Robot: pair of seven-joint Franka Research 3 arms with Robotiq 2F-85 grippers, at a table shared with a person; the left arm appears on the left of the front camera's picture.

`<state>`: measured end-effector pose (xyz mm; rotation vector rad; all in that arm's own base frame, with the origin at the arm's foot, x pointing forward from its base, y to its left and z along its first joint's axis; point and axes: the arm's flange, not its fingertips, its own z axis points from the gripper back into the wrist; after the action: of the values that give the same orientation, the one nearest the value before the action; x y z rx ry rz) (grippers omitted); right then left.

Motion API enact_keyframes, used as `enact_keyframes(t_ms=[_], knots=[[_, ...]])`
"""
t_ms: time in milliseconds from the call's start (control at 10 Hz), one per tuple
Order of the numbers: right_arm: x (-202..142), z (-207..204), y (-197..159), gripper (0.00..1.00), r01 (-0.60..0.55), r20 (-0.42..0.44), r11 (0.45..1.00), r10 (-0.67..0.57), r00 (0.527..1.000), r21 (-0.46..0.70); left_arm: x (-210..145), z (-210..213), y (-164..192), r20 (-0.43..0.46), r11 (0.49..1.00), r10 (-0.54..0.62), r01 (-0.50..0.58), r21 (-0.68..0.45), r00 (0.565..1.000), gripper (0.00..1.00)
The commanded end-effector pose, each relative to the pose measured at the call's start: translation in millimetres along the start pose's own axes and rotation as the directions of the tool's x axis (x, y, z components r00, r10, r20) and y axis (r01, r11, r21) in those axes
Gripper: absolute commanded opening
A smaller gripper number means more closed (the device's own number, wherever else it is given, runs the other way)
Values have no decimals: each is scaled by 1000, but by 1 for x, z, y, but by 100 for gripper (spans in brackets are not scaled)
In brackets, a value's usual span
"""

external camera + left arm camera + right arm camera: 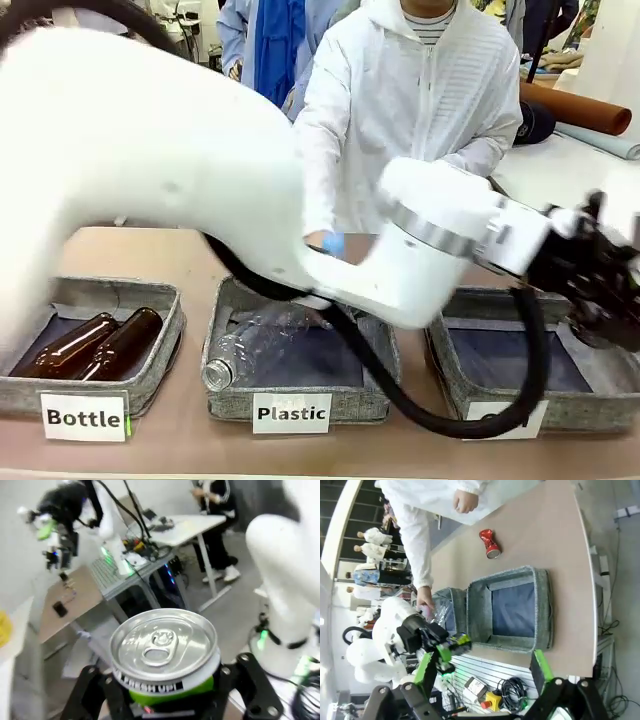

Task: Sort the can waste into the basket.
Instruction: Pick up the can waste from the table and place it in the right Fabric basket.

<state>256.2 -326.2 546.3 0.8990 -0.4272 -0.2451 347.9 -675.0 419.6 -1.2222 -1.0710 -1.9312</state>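
My left gripper (167, 682) is shut on a can (164, 647) with a silver pull-tab top, a black band of white print and green below it. In the front view the left gripper (598, 285) hangs over the right part of the grey felt basket (590, 408), whose label is mostly covered by a black cable. A crushed red can (490, 543) lies on the bare table beyond the basket (542, 607), near the person's side. My right gripper (485, 672) is open and holds nothing, high above the table's near edge.
The Bottle basket (160, 375) holds two brown bottles, and the Plastic basket (370, 400) holds a clear bottle. A person in a white coat (420, 90) stands at the far side, with one bare hand (328, 243) at the Plastic basket. A black cable (420, 405) loops before the right basket.
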Motion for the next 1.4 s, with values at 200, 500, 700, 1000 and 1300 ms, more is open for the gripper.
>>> enact_keyframes(t_ms=[200,500,700,1000,1300], knots=[[1,-5,-23,100,14,-48,999,-12,999,43,10,-70,60,-178,993,9,-30,-115,984,0],[3,-5,-25,100,35,-45,997,-32,998,71,3,-64,61,-181,992,38,-59,-114,983,0],[1,-5,-25,100,32,-49,997,-28,998,67,3,-62,64,-201,995,12,-32,-97,979,57],[0,-7,-27,100,37,-58,997,-33,998,67,2,-49,70,-189,999,4,-10,-32,982,100],[0,-9,-28,100,40,-65,997,-36,997,60,1,-34,77,-207,999,5,5,51,978,100]])
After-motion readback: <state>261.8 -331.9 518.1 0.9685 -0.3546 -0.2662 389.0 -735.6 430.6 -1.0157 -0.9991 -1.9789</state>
